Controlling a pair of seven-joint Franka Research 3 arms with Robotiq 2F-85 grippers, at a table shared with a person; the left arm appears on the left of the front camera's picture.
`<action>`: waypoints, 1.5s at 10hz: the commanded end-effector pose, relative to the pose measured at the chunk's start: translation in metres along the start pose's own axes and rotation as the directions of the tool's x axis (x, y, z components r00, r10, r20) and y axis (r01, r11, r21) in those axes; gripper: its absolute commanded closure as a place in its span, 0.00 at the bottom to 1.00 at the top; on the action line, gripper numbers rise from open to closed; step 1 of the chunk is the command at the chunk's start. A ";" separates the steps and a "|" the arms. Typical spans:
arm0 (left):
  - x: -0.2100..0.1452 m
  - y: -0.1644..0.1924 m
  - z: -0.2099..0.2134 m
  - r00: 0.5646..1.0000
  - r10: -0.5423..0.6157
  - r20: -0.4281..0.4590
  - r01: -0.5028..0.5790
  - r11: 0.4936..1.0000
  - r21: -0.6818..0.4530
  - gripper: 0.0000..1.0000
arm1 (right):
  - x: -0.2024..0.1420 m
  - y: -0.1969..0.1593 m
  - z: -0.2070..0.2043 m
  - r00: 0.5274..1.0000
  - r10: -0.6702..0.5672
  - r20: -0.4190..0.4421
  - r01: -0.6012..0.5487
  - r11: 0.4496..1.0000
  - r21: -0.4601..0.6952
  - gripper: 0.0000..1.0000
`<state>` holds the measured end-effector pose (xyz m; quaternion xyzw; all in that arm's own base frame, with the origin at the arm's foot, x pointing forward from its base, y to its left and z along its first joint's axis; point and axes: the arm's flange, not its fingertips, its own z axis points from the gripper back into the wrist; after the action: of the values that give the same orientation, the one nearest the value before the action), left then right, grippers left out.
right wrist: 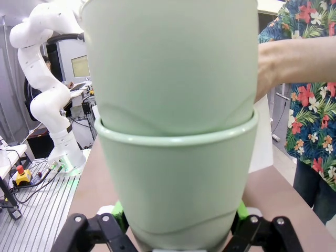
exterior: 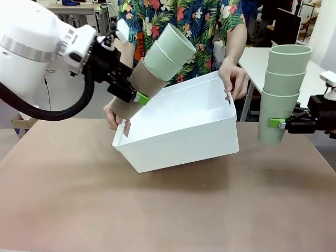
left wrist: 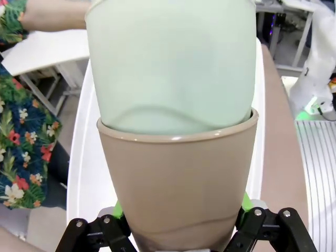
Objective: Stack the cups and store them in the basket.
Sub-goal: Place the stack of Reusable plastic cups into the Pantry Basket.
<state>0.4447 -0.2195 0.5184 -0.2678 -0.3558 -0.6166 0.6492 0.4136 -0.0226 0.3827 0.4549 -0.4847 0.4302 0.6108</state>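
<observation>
My left gripper [exterior: 137, 96] is shut on a tan-brown cup [exterior: 137, 81] with two mint-green cups [exterior: 169, 51] nested in it. That stack leans to the upper right, above the near left end of the white basket [exterior: 178, 137]. The person holds the basket tilted toward me, one hand [exterior: 232, 77] at its right end and one at its left. In the left wrist view the brown cup [left wrist: 178, 189] sits between my fingers [left wrist: 178, 236]. My right gripper [exterior: 277, 124] is shut on the lowest of three stacked mint-green cups [exterior: 283, 84], upright, to the right of the basket. The same stack [right wrist: 173, 184] shows in the right wrist view.
The brown tabletop [exterior: 105, 210] lies bare in front of the basket. A white table [exterior: 254, 60] stands behind on the right. The person in a floral shirt [exterior: 199, 21] stands at the far side.
</observation>
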 end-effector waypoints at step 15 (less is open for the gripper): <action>-0.018 0.012 -0.142 0.949 0.015 -0.315 -0.016 1.000 -0.002 0.15 | 0.005 0.000 0.000 1.000 0.014 0.002 -0.014 1.000 0.001 0.15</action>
<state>0.4759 -0.3116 0.4152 -0.1836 -0.2493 -0.6498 0.6942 0.4136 -0.0226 0.3826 0.4550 -0.4846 0.4301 0.6108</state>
